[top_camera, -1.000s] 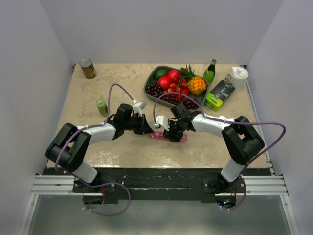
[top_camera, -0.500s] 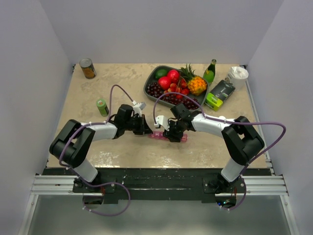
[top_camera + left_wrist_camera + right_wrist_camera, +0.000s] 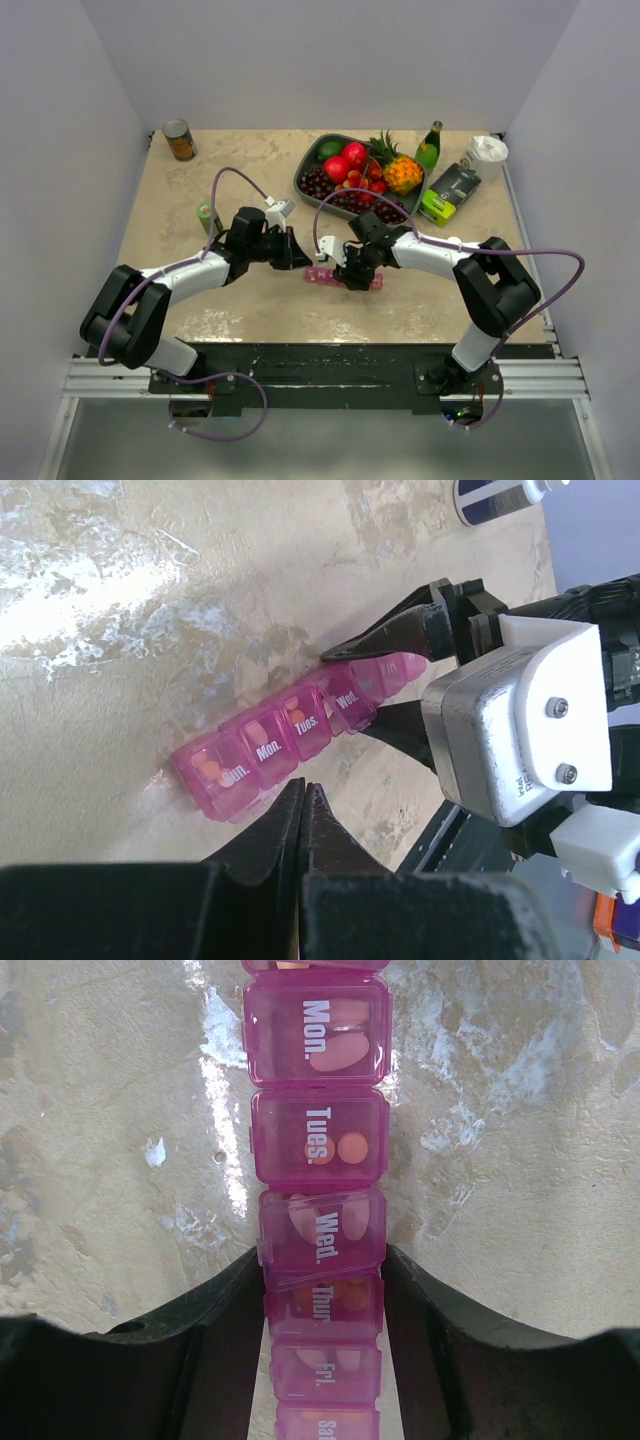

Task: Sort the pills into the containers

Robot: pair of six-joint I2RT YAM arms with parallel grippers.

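Both long edges of the containers [image 3: 318, 1150] meet the right gripper [image 3: 322, 1255].

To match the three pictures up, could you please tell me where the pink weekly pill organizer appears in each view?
Top external: the pink weekly pill organizer lies near the picture's centre, partly under the right gripper.
Left wrist: it runs diagonally across the middle, Sun. end nearest.
Right wrist: it runs vertically down the centre.
Shared landmark: the right gripper's fingers flanking it near Wed.
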